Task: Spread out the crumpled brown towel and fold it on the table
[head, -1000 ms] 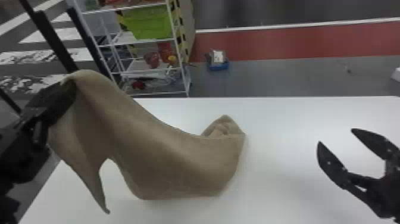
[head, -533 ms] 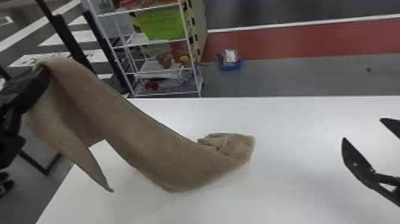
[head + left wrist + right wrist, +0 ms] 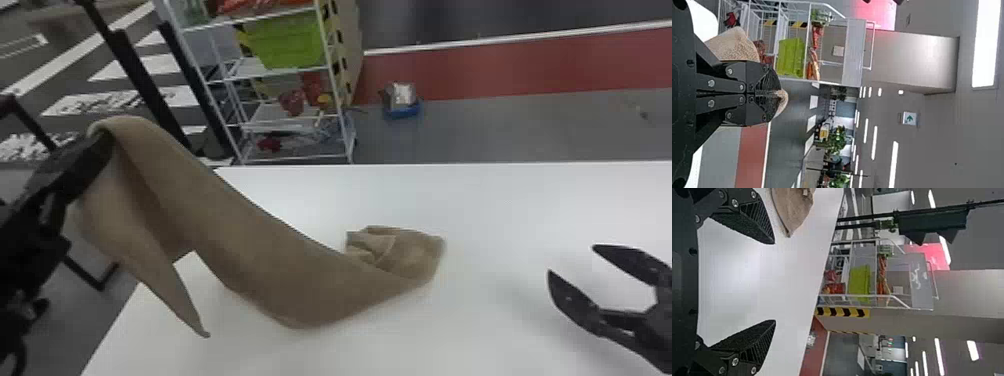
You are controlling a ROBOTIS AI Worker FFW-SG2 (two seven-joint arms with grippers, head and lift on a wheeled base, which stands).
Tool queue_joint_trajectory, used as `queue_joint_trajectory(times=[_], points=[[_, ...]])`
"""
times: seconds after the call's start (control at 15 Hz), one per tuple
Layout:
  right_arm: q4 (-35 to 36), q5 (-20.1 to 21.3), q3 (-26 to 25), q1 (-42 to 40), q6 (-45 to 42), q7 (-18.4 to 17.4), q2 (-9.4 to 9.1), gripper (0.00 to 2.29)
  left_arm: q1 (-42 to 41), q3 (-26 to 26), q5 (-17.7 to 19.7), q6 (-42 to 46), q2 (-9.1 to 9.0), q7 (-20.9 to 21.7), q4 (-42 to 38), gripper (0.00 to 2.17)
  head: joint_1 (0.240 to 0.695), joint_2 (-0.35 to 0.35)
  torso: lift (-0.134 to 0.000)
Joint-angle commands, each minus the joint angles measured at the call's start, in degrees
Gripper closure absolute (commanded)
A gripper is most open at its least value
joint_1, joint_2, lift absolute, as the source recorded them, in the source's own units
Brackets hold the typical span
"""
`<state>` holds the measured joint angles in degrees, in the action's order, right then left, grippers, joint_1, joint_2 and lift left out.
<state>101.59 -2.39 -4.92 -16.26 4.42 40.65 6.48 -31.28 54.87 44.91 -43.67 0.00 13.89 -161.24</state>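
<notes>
At the head view's nine o'clock, the left gripper (image 3: 102, 142) is clamping the brown towel (image 3: 300, 285) aloft, probably to loosen its crumples, the rest trailing across the table (image 3: 500, 205). Toward four, the right gripper (image 3: 572, 259) is gaping wide, empty, likely for grasping.

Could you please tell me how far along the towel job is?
Done: one end of the brown cloth towel is gripped and raised by the black left tool. In hand: spreading, apparently, as the other end lies bunched on the white table. Left: flattening it, then folding; the open black right tool holds nothing.
</notes>
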Motion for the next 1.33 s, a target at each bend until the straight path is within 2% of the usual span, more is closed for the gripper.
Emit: queue_joint_trajectory(times=[0.0, 0.13, 0.4, 0.6, 0.67, 0.8, 1.27], points=[[1.3, -0.1, 4.0, 1.1, 3.1, 0.0, -0.15, 0.19, 0.1, 0.2, -0.4, -0.6, -0.15, 0.4, 0.2, 1.83, 0.695, 0.313, -0.124], [3.0, -0.4, 5.6, 2.1, 5.7, 0.0, -1.55, 0.19, 0.0, 0.4, -0.6, -0.6, -0.15, 0.8, 0.6, 1.83, 0.695, 0.345, -0.124], [2.2, 0.3, 9.7, 8.4, 14.9, -0.1, -3.05, 0.19, 0.3, 0.1, -1.5, -0.6, -0.15, 1.2, 1.5, 1.83, 0.695, 0.35, -0.124], [-3.2, -0.4, 12.3, 15.6, 19.5, 0.0, -3.75, 0.21, 1.3, -1.3, -3.6, -0.4, -0.15, 1.6, 2.5, 1.84, 0.695, 0.35, -0.124], [-4.4, 0.3, 13.1, 17.7, 22.4, 0.0, -4.72, 0.21, 1.6, -2.0, -4.1, -0.4, -0.15, 1.7, 3.0, 1.84, 0.695, 0.35, -0.124], [-7.4, 0.7, 14.2, 20.5, 25.3, 0.0, -5.51, 0.21, 2.0, -2.8, -5.4, -0.4, -0.15, 1.8, 3.7, 1.84, 0.691, 0.35, -0.124], [-13.8, 5.3, 18.5, 25.9, 29.1, -0.1, -6.12, 0.21, 3.4, -3.1, -7.4, -0.4, -0.15, 2.5, 4.4, 1.84, 0.693, 0.35, -0.124]])
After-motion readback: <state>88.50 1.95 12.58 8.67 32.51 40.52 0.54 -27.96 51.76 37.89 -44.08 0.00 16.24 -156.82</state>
